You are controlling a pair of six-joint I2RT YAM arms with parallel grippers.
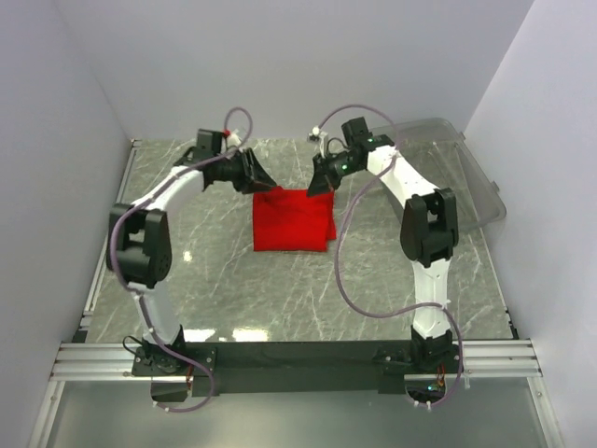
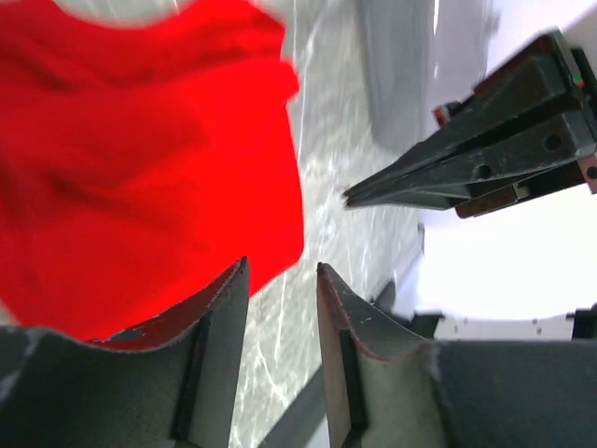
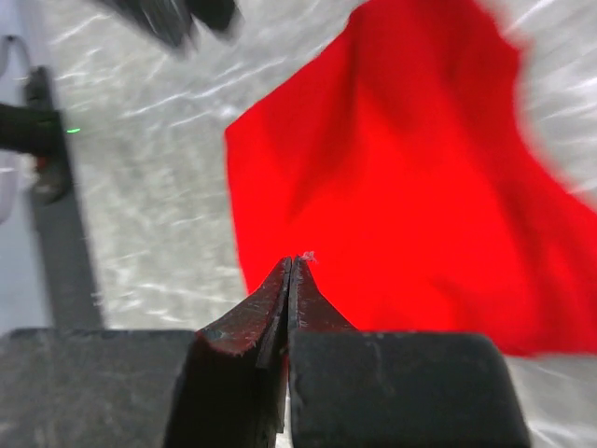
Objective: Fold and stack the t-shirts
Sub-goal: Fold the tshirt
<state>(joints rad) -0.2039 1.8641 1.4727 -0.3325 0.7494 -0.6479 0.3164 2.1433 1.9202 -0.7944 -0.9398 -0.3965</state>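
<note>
Centrally on the marble desk (image 1: 233,299) lies a folded red shirt (image 1: 291,219), flat and roughly square. The left gripper (image 1: 256,177) hangs at its far left corner, jaws a little apart with nothing between them. The right gripper (image 1: 320,182) hangs at the far right corner, jaws pressed together, holding nothing.

Bright, even light from above fills the top view. Shadows are soft, and white glare patches sit on the glossy bench (image 1: 280,303) near its front edge. Both wrist views are blurred: the shirt (image 2: 140,159) smears at its edges, and the left claw (image 3: 177,21) is a dark smudge. The left wrist view burns out white at lower right.
</note>
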